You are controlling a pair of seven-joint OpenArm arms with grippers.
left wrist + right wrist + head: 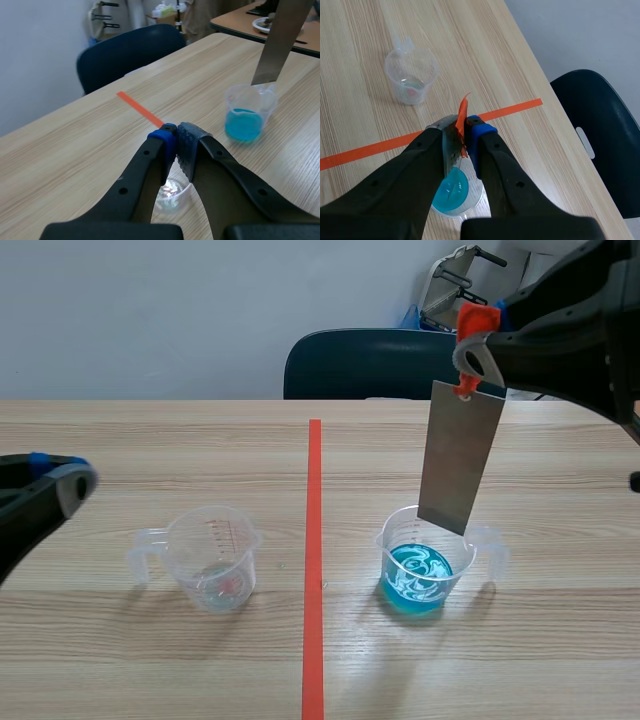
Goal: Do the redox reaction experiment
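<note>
Over the table's [150,440] right half, my right gripper [472,358] was clamped on the orange tape tab [462,116] at the top of a grey metal strip [459,460], which hung straight down, slightly tilted. Its lower edge sat at about the rim of the beaker of blue liquid [425,562] and clear of the liquid (whether it dipped inside the rim I could not tell). That beaker stood right of the red tape line [314,560], in the table's near half. Left of the line, level with it, stood a clear measuring beaker [212,560] holding almost nothing. My left gripper [176,135] hung above that beaker toward the table's left edge, its pads pressed together on nothing. A dark blue chair [370,365] stood behind the far edge.
</note>
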